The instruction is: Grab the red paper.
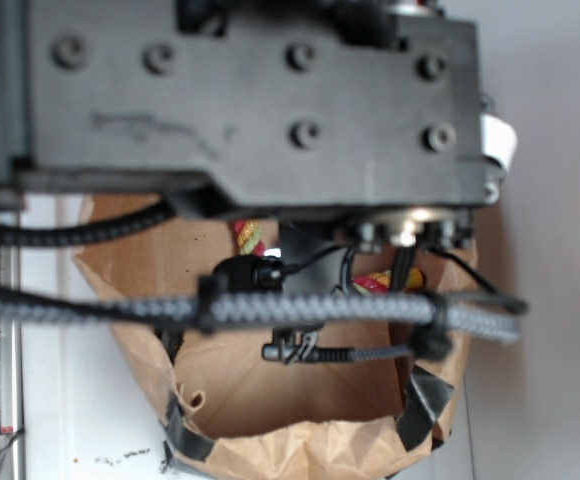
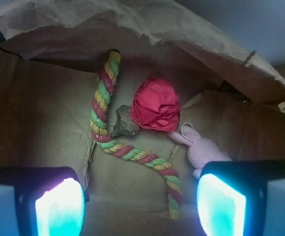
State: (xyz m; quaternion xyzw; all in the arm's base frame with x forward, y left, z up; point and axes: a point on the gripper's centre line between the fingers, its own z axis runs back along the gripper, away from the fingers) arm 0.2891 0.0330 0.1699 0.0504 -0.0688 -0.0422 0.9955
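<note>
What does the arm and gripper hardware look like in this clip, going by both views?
In the exterior view, the arm is a blocky black housing with round bolt recesses, trailed by black braided cables. In the wrist view, the gripper shows two black-framed fingers with translucent pads glowing cyan-white, tinged magenta on one.

In the wrist view, the paper wad (image 2: 156, 104) lies inside the paper bag, toward its far side. The stone (image 2: 125, 123) touches its left edge, the rope (image 2: 114, 132) curves left and near, the plush toy (image 2: 201, 150) sits near-right.
</note>
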